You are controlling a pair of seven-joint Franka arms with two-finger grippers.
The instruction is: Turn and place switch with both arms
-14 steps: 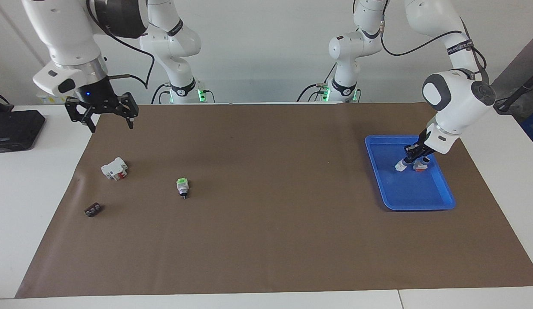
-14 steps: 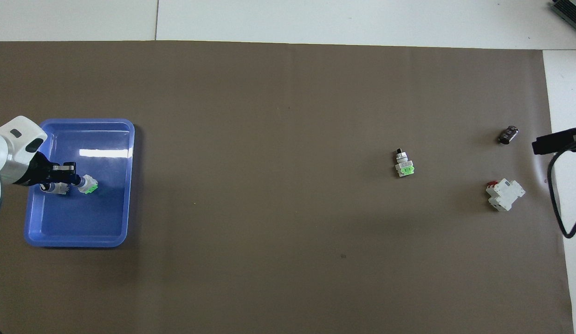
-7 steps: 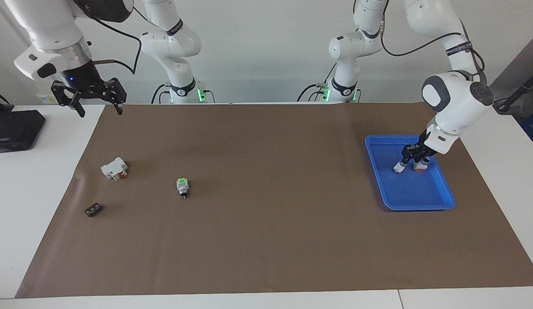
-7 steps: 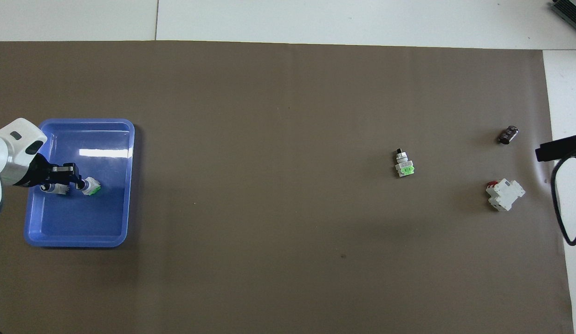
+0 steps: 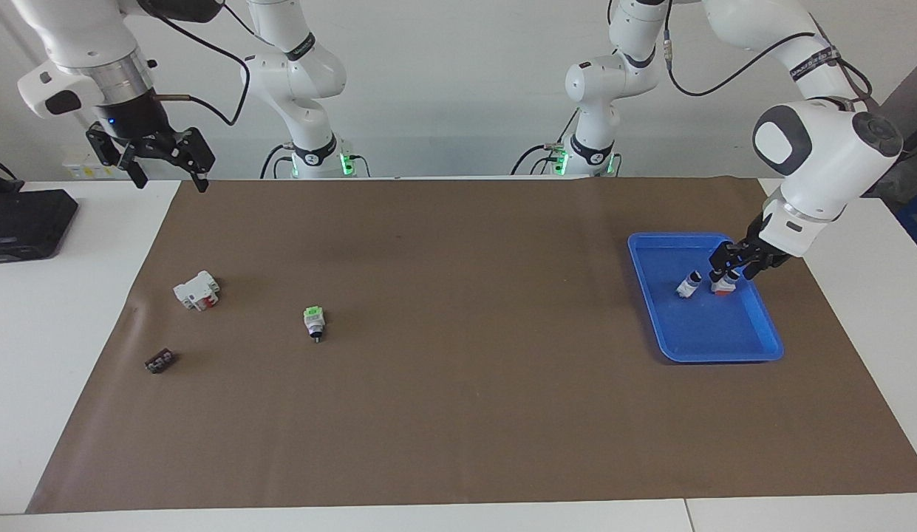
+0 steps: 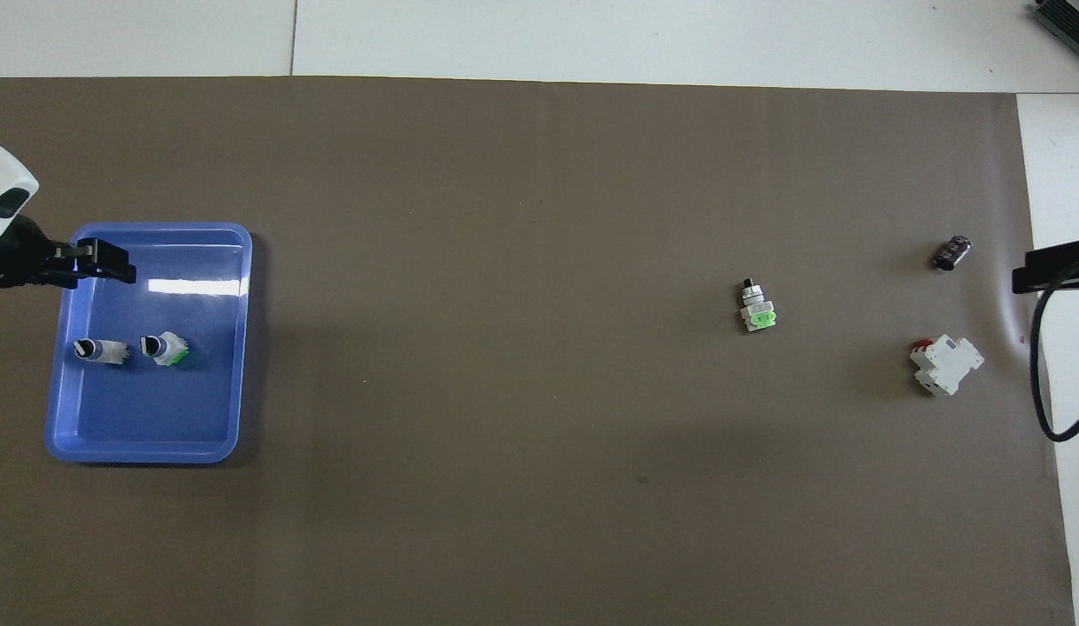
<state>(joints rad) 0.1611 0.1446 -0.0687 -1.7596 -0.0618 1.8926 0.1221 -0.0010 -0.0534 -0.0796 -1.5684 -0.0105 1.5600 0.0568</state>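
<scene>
Green switch is lying in the blue tray, apparently just delivered. Left gripper is hovering over the tray, empty, jaws opening. Right gripper is waiting, open.

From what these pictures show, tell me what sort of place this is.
Most likely a robotics lab bench set up for manipulation trials. Two white arms stand bolted at a table under a brown mat; small electrical parts lie on it, among them a green-ended switch; a blue tray holds two more.
</scene>
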